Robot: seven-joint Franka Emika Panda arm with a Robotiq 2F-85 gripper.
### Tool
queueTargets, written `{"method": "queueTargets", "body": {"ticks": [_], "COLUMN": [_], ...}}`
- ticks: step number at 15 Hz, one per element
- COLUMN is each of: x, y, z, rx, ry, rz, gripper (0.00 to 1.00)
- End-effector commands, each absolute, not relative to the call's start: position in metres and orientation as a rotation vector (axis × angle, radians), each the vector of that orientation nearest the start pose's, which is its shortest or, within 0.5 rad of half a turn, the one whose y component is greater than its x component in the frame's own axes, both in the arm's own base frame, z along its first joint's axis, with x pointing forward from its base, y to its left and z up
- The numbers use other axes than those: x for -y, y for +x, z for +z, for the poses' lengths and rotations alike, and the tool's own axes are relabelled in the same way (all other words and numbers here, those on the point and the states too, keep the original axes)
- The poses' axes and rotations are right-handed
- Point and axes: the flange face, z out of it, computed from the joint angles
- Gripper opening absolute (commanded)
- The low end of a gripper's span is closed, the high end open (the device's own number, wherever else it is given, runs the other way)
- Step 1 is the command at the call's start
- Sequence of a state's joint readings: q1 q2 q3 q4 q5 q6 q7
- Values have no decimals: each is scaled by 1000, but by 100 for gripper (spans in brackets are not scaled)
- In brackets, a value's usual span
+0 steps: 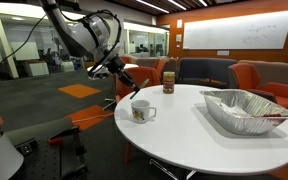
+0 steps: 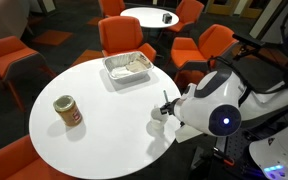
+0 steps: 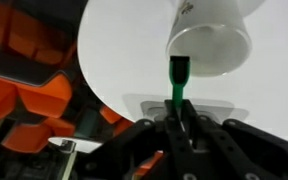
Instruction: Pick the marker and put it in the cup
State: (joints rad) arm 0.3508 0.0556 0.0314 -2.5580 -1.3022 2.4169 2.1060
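Filling the middle of an open lounge, a round white surface (image 1: pixel 189 140) carries three things in an exterior view: the cup (image 1: pixel 143 111) near its edge, a small brown jar (image 1: pixel 168 82) further back, and a large foil tray (image 1: pixel 246 110) well apart from both. Orange chairs (image 2: pixel 124 35) ring the surface. Behind them an exterior view shows a second round surface (image 2: pixel 144 14) with something dark on it. The floor is grey carpet with an orange patch (image 1: pixel 79 90), and a whiteboard (image 1: pixel 234 35) hangs on an orange wall.

The claw (image 3: pixel 179 118) is nearly closed, its fingers pinching partway along the marker (image 3: pixel 178 82), a thin green stick that points out from between them. In the wrist view one end of the marker lies over the rim of the cup (image 3: pixel 209 45), whose white opening faces the camera; whether the tip touches the rim cannot be told. In an exterior view the claw (image 1: pixel 121 70) hangs in the air above the surface's edge, higher than the cup and off to its side, clear of it. The marker itself can be made out there.
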Motion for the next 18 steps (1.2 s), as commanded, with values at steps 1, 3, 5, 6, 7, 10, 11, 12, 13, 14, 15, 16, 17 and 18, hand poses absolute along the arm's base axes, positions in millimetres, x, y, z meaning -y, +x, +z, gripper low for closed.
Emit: {"method": "queueTargets", "body": {"ticks": [1,3,5,6,7,10,11,12,13,14,15,16,17,18], "x": [-161,-162,-165,-166,-167,-171,-172,-172,-172,-172,-171,-170,-168,-165], "y": [411,416,425,430,435,443,445,444,444,444,443,443,444,446], "z": [218,210,208,205,204,194,191,190,190,193,198,204,210,219], "rx": [-1022,-1020,-1010,-1006,-999,-972,-976,-967,-969,-973,-980,-999,-1025,-1042], "ry": [-3185,-3182,-3175,-3171,-3177,-3204,-3205,-3224,-3224,-3217,-3205,-3191,-3181,-3166], "rz": [-1173,-1176,-1208,-1213,-1215,-1195,-1188,-1167,-1163,-1159,-1149,-1135,-1095,-1024], "gripper": [3,3,3,3,3,3,25,39,44,53,60,67,75,82]}}
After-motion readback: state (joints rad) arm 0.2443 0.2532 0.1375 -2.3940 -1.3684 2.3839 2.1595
